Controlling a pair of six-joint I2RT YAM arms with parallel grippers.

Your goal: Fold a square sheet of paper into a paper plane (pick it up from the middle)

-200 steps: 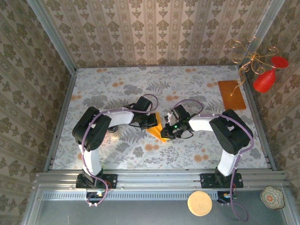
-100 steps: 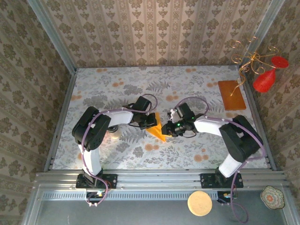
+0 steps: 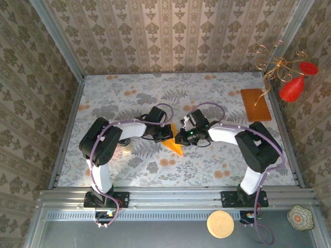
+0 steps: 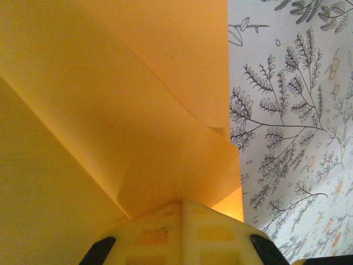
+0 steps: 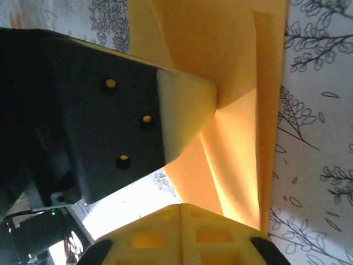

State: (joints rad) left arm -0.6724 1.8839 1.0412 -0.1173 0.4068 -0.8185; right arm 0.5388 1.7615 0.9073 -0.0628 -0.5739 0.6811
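Pinching the part-folded sheet of paper (image 3: 175, 145), the left gripper (image 3: 167, 135) is closed on it & the right gripper is still closing, approx. at the centre of the floral bench (image 3: 217, 98). The paper looks thin, very light and soft, w/ several creases. It probably crumples or tears if the arms pull apart. The best hold is on a doubled edge near a crease, not on a loose flap.

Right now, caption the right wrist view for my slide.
Right gripper is still closing while left gripper pinches the creased square sheet of paper, floral table behind.
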